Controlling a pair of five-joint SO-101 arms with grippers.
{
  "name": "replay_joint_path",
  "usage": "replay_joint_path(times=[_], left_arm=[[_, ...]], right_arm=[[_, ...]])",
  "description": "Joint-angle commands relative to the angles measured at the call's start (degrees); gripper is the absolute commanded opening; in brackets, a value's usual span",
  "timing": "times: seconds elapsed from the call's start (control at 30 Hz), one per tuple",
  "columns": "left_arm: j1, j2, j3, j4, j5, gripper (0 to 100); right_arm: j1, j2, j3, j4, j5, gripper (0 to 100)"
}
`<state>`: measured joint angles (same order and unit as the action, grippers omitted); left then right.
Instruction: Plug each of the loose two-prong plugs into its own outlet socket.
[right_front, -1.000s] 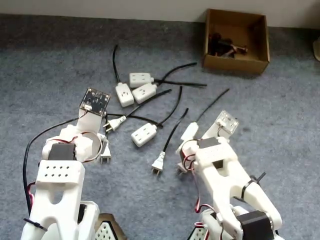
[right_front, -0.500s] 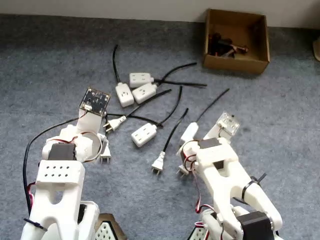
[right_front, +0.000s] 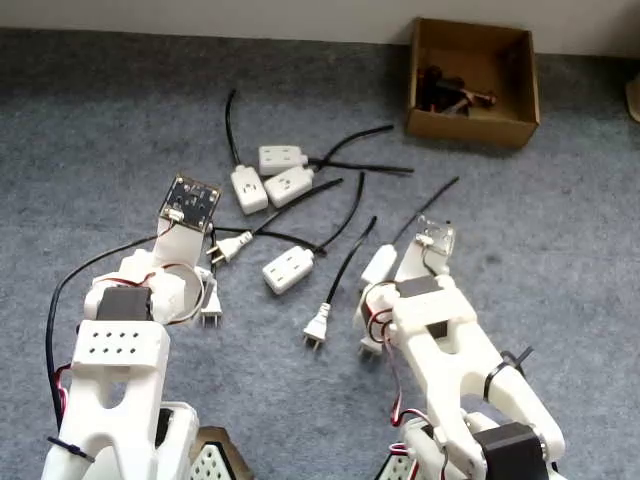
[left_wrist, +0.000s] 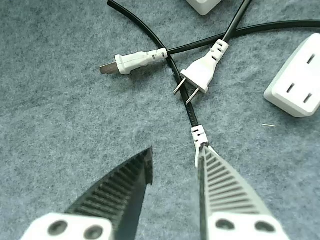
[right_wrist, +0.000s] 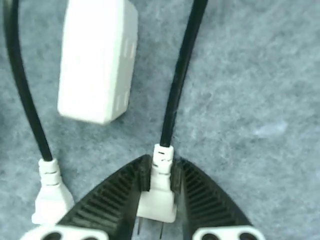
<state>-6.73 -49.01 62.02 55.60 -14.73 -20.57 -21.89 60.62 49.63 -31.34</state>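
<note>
R end effector (right_wrist: 161, 165) clamps plug (right_wrist: 157, 204); L end effector (left_wrist: 174, 151) agape

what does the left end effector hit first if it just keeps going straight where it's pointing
The left end effector, open, would most likely meet the white plug lying just off its pale fingertip, then the prongs of another white plug beyond it. Its height over the carpet is unclear.

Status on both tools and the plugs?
Right tool shut on plug, socket nearby. Left tool open over two loose plugs. Crossed cords there.
</note>
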Motion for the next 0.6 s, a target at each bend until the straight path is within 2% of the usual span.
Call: replay_joint_path(times=[0.0, 0.13, 0.43, 0.57], left_arm=[[-0.84, -0.92, -0.57, -0.62, 0.7, 14], [-0.84, -0.92, -0.57, -0.62, 0.7, 14], [-0.84, -1.01, -0.57, -0.62, 0.7, 14], [-0.84, -1.01, -0.57, -0.62, 0.7, 14]], right_arm=[[1.1, -0.31, 0.57, 3.74, 6.68, 8.4], [2.51, -0.31, 0.31, 5.76, 14.59, 8.4], [13.05, -0.31, 0.13, 6.73, 39.12, 8.4], [13.58, -0.31, 0.13, 6.9, 41.93, 8.4]])
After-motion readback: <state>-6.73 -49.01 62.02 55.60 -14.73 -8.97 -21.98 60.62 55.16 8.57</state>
